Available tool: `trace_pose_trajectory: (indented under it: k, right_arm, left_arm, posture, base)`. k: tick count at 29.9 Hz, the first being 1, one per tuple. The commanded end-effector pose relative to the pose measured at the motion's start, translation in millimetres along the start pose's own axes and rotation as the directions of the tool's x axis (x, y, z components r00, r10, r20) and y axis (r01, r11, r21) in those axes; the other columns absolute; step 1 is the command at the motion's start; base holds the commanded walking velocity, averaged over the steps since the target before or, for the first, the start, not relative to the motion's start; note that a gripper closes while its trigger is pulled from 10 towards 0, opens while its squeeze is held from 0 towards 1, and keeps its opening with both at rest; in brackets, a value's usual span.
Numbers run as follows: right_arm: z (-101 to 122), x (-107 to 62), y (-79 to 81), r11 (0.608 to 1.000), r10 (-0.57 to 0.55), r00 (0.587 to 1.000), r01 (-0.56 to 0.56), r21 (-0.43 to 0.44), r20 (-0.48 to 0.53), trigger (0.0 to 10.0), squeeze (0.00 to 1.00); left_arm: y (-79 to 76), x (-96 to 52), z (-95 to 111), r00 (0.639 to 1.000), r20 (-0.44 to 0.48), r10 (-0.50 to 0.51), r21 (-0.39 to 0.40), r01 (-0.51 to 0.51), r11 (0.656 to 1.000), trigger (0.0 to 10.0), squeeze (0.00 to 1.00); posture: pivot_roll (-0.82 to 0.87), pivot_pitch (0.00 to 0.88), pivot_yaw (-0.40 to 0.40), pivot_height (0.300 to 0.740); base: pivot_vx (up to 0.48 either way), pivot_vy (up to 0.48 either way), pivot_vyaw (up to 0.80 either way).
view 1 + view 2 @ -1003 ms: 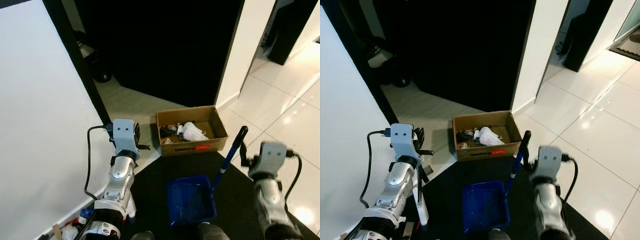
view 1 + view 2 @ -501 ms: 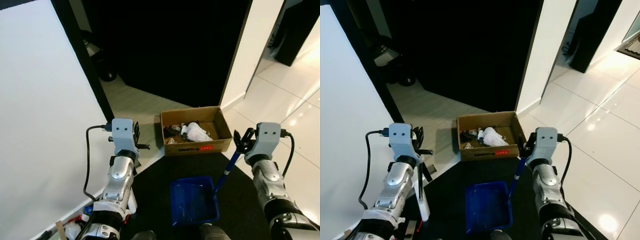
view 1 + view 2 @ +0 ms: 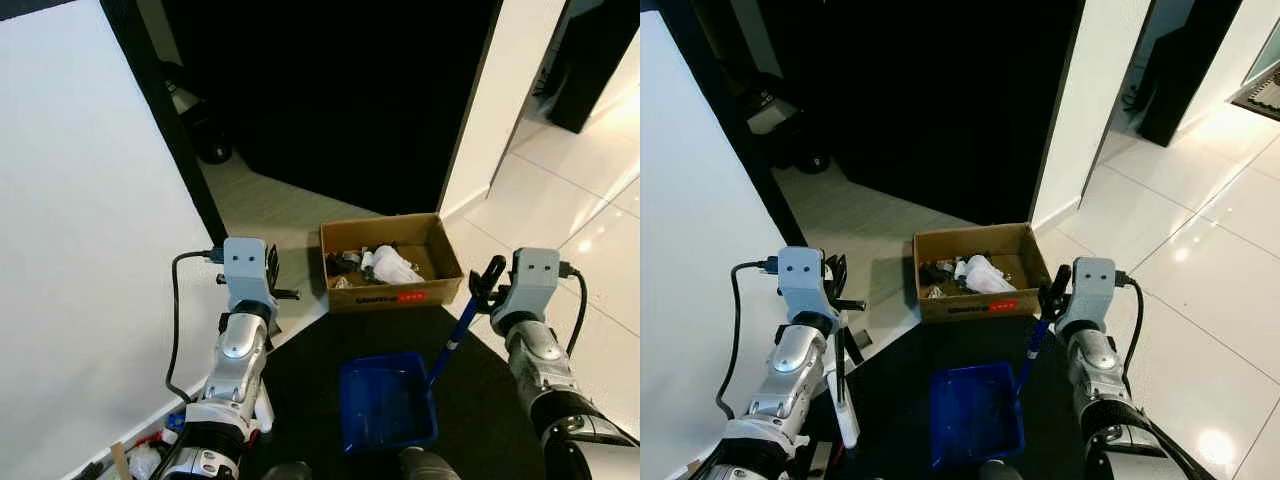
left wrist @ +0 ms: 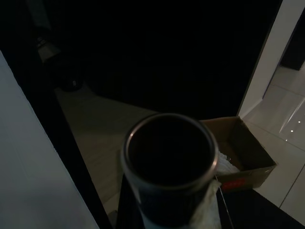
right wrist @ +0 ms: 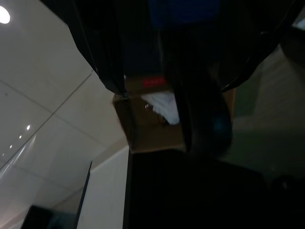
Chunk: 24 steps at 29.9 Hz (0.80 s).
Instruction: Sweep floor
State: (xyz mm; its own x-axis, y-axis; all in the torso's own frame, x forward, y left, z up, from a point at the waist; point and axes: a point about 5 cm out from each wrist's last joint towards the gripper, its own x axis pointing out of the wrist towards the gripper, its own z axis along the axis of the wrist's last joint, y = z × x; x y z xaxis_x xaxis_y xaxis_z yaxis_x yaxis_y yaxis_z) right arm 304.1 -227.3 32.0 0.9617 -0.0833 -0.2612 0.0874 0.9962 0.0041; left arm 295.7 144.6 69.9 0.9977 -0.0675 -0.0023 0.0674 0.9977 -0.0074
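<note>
A dark doorway is seen ahead, framed by a white wall [image 3: 80,220] on the left and a white pillar [image 3: 500,110] on the right. A pale floor [image 3: 270,215] runs into the doorway, and glossy white tiles [image 3: 590,230] lie to the right.

A blue dustpan [image 3: 386,404] is set flat on a black mat [image 3: 480,400] at the robot's feet. Its blue handle [image 3: 458,335] rises at a slant toward the right and ends in a black grip. The right end effector [image 3: 487,282] is open around that black grip, near its top. In the right wrist view the dark grip [image 5: 200,95] is seen running between the two black fingers [image 5: 102,57].

An open cardboard box [image 3: 390,262] sits on the floor just beyond the mat, with a red label on its near side. White crumpled paper [image 3: 390,265] and dark scraps are held inside it.

The left end effector [image 3: 837,290] is raised on the left, beside the wall. It is closed on a pole [image 3: 843,395] that hangs down toward the floor, black above and white lower down. In the left wrist view the round open end of this pole [image 4: 169,162] is seen head-on, with the box [image 4: 243,152] beyond it.

Small bits of litter [image 3: 150,455] are seen at the foot of the wall, by the lower left edge.
</note>
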Motion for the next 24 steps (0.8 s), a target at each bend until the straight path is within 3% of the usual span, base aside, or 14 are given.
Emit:
trace_pose_trajectory:
  k: [1,6,9,11,14,23,24]
  right_arm:
    - [-2.2,0.7,1.5,1.0,0.006,1.0,-0.006,0.004,-0.023,9.5,0.0]
    - [-4.1,0.8,1.5,1.0,0.018,0.999,-0.018,-0.012,-0.041,9.8,0.0]
    - [-4.1,0.9,1.4,1.0,0.022,0.999,-0.023,-0.02,-0.042,9.6,0.0]
    - [-3.8,1.2,1.2,0.999,0.029,0.999,-0.03,-0.028,-0.043,8.1,0.0]
    - [-3.4,1.4,1.5,0.999,0.038,0.998,-0.04,-0.035,-0.043,4.9,0.0]
    - [-2.4,2.0,2.8,0.997,0.057,0.998,-0.06,-0.057,-0.041,3.6,0.0]
    - [-2.0,2.3,2.8,0.997,0.057,0.998,-0.06,-0.057,-0.041,2.2,0.0]
  left_arm:
    - [2.7,0.6,6.3,1.0,0.027,-0.001,0.031,0.0,1.0,10.0,0.0]
    - [1.6,-0.6,5.2,1.0,0.026,0.003,0.026,-0.003,1.0,10.0,0.0]
    - [1.4,-0.6,5.1,1.0,0.025,0.004,0.024,-0.004,1.0,10.0,0.0]
    - [0.9,-0.4,5.1,1.0,0.026,0.004,0.023,-0.005,1.0,10.0,0.0]
    - [0.8,0.0,5.5,1.0,0.027,0.006,0.021,-0.006,1.0,10.0,0.0]
    - [0.3,0.4,5.6,1.0,0.027,0.006,0.02,-0.006,1.0,10.0,0.0]
    - [0.4,0.5,5.7,1.0,0.027,0.006,0.021,-0.006,1.0,10.0,0.0]
  posture:
    - [0.03,0.0,0.052,0.74]
    - [0.03,0.0,0.046,0.74]
    - [0.03,0.0,0.046,0.74]
    - [0.03,0.0,0.043,0.74]
    - [0.03,0.0,0.043,0.74]
    - [0.03,0.0,0.041,0.74]
    - [0.03,0.0,0.041,0.74]
  base:
    - [0.0,0.0,0.0]
    - [0.0,0.0,0.0]
    - [0.0,0.0,0.0]
    - [0.0,0.0,0.0]
    - [0.0,0.0,0.0]
    - [0.0,0.0,0.0]
    - [0.0,0.0,0.0]
